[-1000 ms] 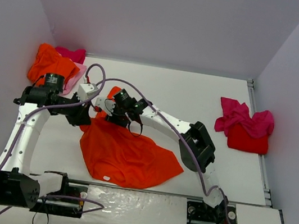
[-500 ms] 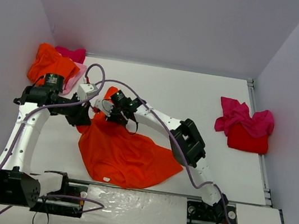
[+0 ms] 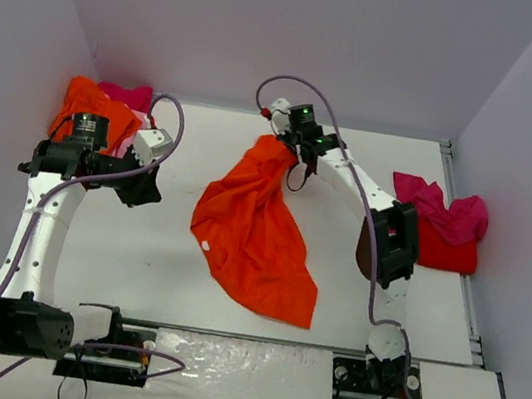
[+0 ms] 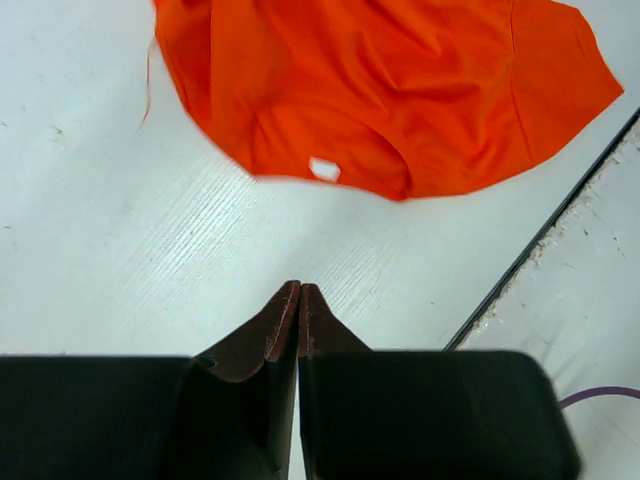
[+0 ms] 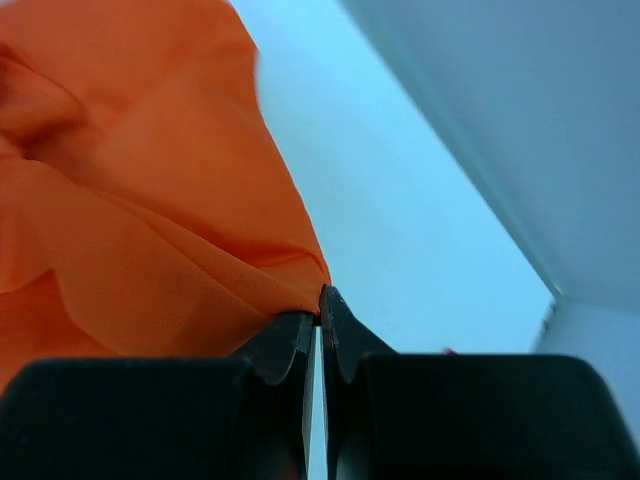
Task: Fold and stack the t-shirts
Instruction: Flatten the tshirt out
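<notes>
White tabletop point(image 3: 371, 176), pale walls point(image 3: 273, 29) on three sides. Near the back wall the right gripper point(image 5: 320, 300) pinches a fold of the orange t-shirt point(image 3: 253, 228), jaws pressed onto the cloth. That end is lifted and the rest trails toward the front edge. Small white tag point(image 4: 323, 168) on it, print too small to read. Over bare table beside it, the left gripper point(image 4: 299, 292) is pressed together, holding nothing. Back-left heap: orange shirt point(image 3: 84, 102), magenta shirt point(image 3: 129, 95), pale pink shirt point(image 3: 142, 125). Right side: magenta-pink shirt point(image 3: 437, 208) lying on a red shirt point(image 3: 440, 251).
</notes>
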